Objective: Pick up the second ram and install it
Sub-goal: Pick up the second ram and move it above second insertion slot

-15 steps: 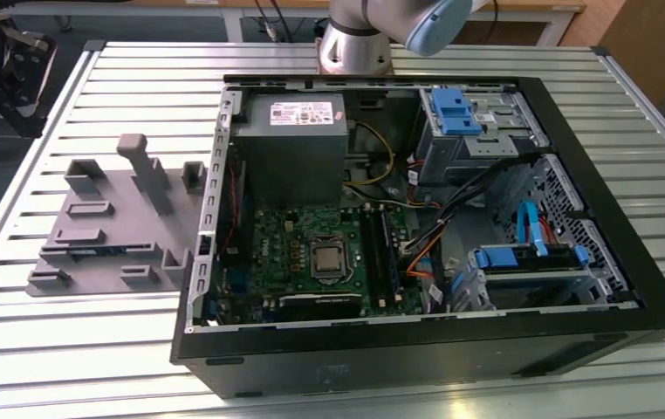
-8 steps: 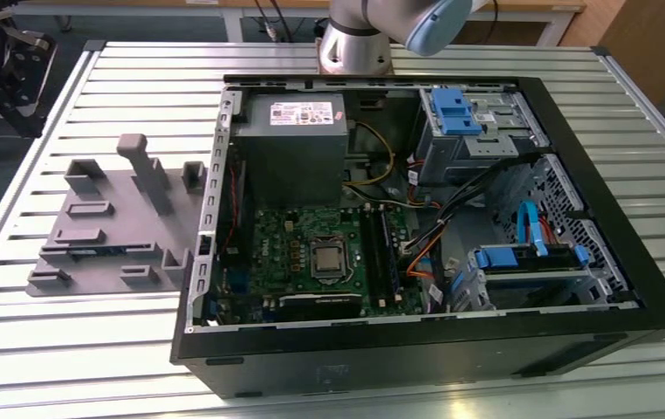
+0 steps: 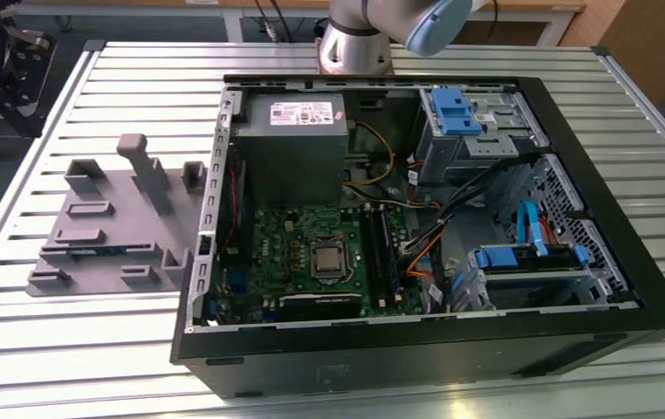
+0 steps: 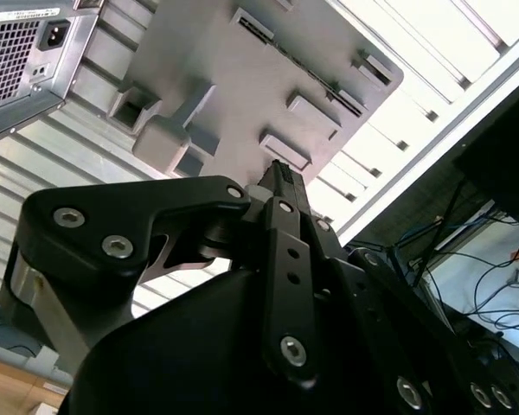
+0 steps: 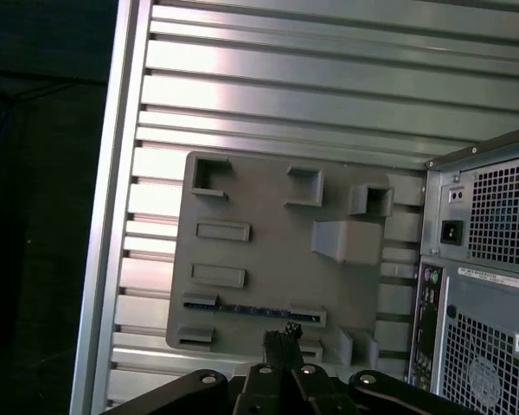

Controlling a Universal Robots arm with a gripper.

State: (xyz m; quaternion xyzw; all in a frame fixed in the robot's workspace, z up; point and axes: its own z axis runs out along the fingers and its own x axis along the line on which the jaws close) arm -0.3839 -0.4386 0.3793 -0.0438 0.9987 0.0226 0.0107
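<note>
The fixture [image 5: 277, 251] is matt grey plastic. The table [image 5: 329, 95] is ribbed, shiny bare metal. The gripper [image 4: 280, 173] looks smooth black, faintly glossy.

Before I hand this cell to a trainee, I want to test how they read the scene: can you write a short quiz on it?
1. True or false: the thin blue-green ram strip sits in the grey plastic fixture.
2. In the exterior view, the fixture stands on which side of the open black computer case? A. left B. right C. inside it
3. Fill in: in the first wrist view the black gripper hangs over the ____.
Key: 1 true; 2 A; 3 fixture.
</note>
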